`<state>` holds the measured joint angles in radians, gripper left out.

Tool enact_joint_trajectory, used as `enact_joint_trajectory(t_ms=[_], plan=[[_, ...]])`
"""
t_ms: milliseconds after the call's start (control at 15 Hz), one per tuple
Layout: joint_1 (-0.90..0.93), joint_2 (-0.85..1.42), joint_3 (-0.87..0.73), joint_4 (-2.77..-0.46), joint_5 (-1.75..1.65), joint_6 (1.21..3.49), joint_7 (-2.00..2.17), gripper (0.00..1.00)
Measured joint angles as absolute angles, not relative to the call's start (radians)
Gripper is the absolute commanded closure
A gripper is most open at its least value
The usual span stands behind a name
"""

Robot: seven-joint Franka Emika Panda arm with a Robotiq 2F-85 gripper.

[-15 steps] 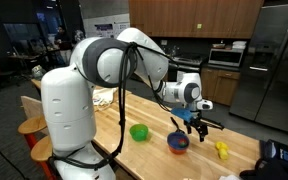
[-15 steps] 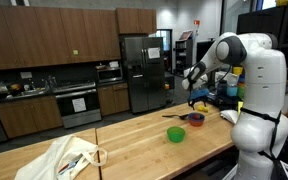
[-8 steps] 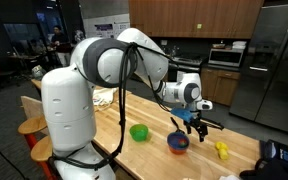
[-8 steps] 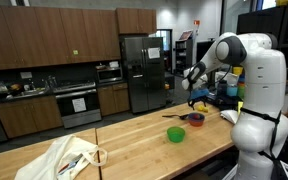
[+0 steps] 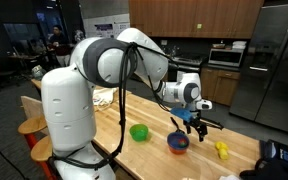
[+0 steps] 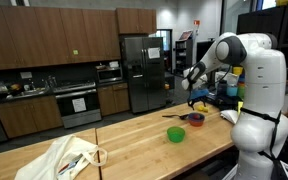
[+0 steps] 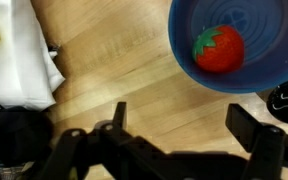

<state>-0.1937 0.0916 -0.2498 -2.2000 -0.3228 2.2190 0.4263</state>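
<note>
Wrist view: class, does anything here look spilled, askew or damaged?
Nothing stands out: the blue bowl sits level on the wooden table, the red strawberry toy lies inside it, and no spill shows.

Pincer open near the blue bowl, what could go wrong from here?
1. The blue plastic bowl sits off-centre from the open pincer; on a descent, a finger might clip its rim and spill the red toy fruit.
2. The white cloth lies close by and could snag.
</note>
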Motion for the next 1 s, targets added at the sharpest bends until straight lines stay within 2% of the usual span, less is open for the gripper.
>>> enact_joint_trajectory(t_ms=[1000], plan=[[-0.191, 0.088, -0.243, -2.215, -0.323, 2.219, 0.422, 0.00]])
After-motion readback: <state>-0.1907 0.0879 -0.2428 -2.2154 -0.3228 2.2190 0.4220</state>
